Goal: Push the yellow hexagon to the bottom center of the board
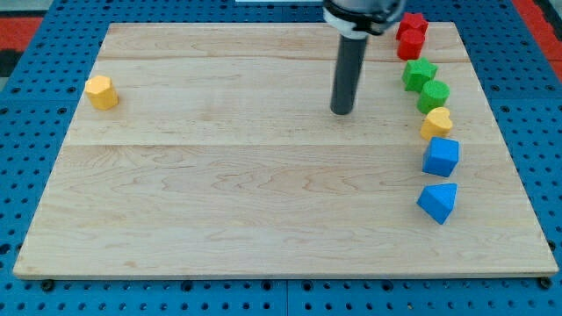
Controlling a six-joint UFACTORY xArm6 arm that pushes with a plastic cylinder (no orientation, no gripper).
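Note:
The yellow hexagon (102, 91) sits near the left edge of the wooden board (263, 193), in its upper part. My tip (342, 111) is on the board right of centre, in the upper half, far to the right of the yellow hexagon and touching no block. The rod rises straight up from it to the arm at the view's top.
A column of blocks runs down the board's right side: two red blocks (411, 35), a green star (419, 74), a green block (434, 94), a yellow heart (436, 124), a blue cube (441, 157) and a blue triangular block (438, 202). A blue pegboard surrounds the board.

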